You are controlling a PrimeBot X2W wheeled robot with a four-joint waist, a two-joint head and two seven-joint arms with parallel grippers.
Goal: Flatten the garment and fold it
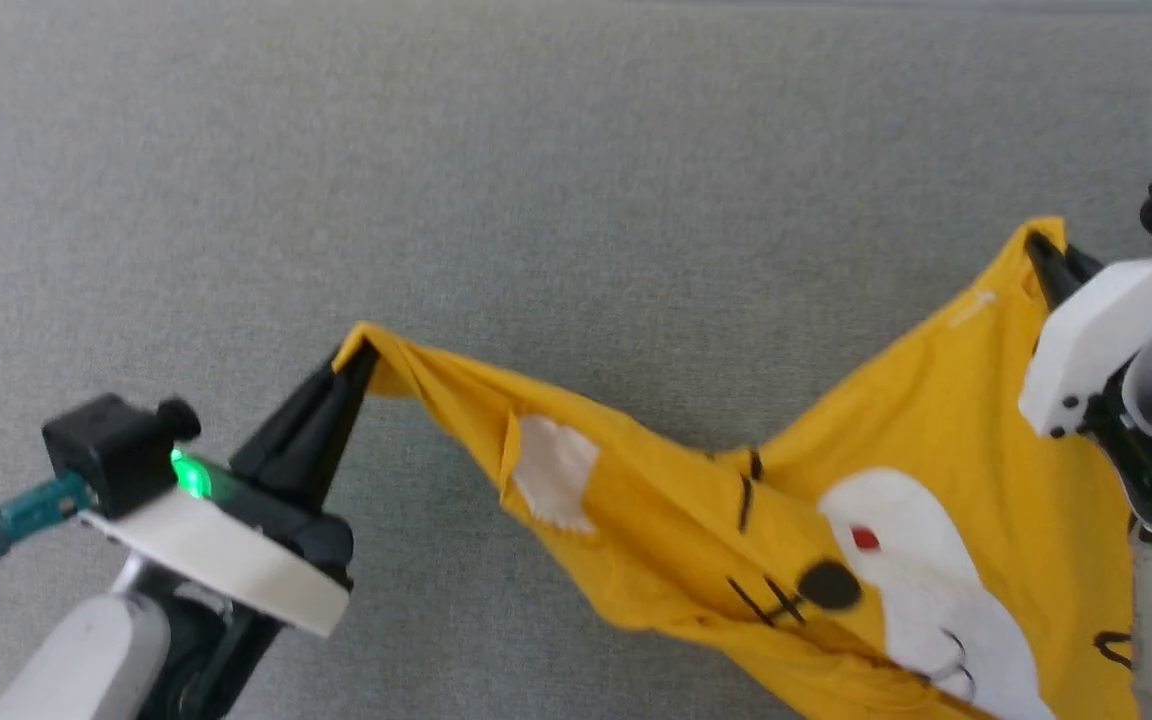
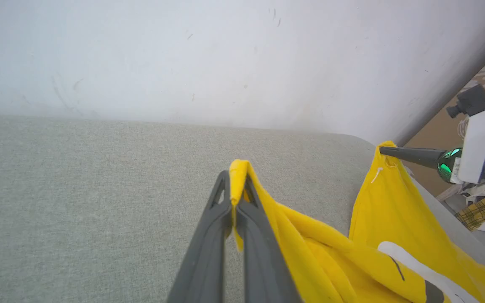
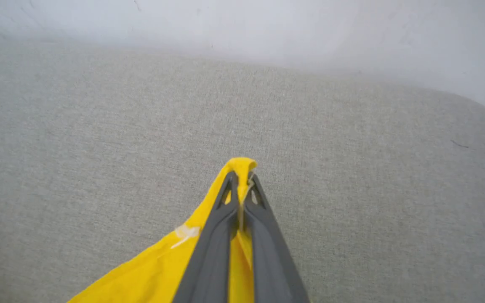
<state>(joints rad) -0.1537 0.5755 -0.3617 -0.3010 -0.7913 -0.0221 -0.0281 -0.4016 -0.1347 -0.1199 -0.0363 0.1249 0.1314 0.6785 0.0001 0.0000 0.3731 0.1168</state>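
Observation:
The garment [image 1: 696, 500], bright yellow with white patches, a red dot and black line marks, hangs stretched between my two grippers above the grey surface. My left gripper [image 1: 361, 352] is shut on one corner of it; the left wrist view has that yellow corner pinched between the dark fingers at my left gripper [image 2: 236, 179]. Over on the right, my right gripper [image 1: 1041, 240] is shut on another corner, and the right wrist view shows cloth clamped at my right gripper [image 3: 241, 176]. The garment [image 2: 385, 235] sags in the middle, and its lower part runs off the head view's bottom edge.
A grey fabric surface [image 1: 576, 200] spreads under and beyond the garment. A pale wall [image 2: 225, 54] rises behind it. Past the surface's right edge, the left wrist view has a brown floor and a yellow checked cloth [image 2: 480, 212].

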